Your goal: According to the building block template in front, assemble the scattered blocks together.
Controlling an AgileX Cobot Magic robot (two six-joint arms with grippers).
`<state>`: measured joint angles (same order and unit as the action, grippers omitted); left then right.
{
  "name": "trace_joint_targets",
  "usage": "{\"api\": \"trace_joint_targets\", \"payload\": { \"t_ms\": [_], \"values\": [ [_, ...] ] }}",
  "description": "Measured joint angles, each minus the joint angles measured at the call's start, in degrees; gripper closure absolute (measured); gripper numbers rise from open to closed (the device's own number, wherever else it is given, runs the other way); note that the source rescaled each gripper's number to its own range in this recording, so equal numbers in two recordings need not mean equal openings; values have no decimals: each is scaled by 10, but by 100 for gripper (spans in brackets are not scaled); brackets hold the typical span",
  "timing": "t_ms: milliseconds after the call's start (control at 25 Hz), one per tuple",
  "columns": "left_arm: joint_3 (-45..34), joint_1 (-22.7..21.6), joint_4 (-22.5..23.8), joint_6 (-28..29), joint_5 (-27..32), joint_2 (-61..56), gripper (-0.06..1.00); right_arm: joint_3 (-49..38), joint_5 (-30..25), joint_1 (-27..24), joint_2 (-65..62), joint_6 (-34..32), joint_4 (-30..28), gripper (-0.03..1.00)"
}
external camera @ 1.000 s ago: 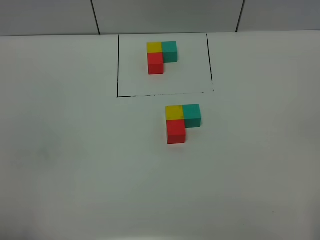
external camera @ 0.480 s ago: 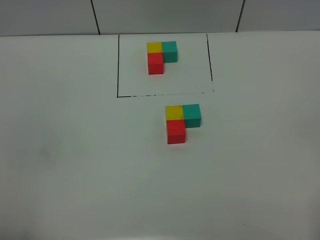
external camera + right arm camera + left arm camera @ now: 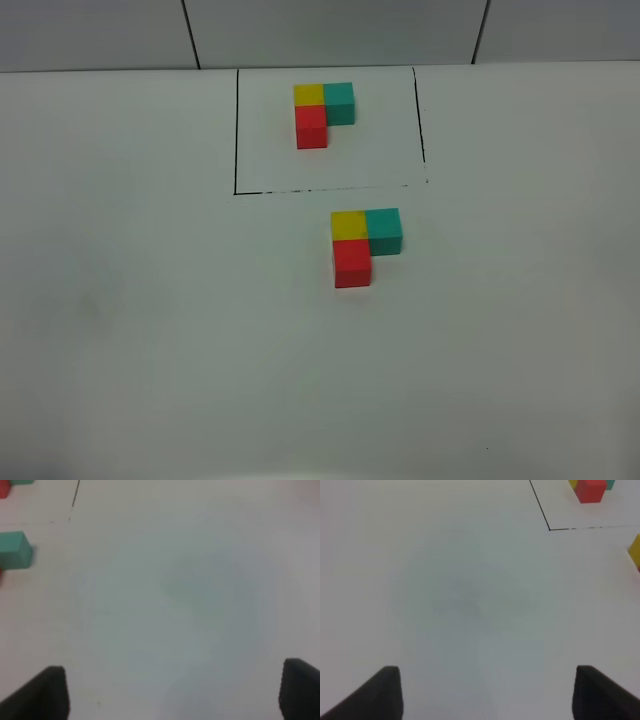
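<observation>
The building block template (image 3: 323, 112) is a small L of yellow, teal and red cubes inside a thin black rectangle (image 3: 236, 130) at the back of the white table. Just in front of the frame, the yellow block (image 3: 348, 225), teal block (image 3: 384, 230) and red block (image 3: 352, 264) stand touching in the same L shape. Neither arm appears in the high view. In the left wrist view my left gripper (image 3: 490, 695) is open over bare table, with the yellow block (image 3: 635, 550) at the frame edge. My right gripper (image 3: 172, 695) is open too, with the teal block (image 3: 15, 550) off to one side.
The white table (image 3: 150, 330) runs to a grey tiled wall (image 3: 330, 30) at the back. The frame's black corner (image 3: 549, 528) shows in the left wrist view, and one of its lines (image 3: 75, 495) in the right wrist view.
</observation>
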<state>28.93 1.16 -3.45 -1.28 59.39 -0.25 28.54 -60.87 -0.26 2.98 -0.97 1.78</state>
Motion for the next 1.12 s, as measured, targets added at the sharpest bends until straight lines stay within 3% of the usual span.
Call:
{"api": "trace_joint_targets", "payload": {
  "t_ms": [1120],
  "values": [
    [0,0,0,0,0,0,33,0,0,0,0,0,0,24]
  ]
}}
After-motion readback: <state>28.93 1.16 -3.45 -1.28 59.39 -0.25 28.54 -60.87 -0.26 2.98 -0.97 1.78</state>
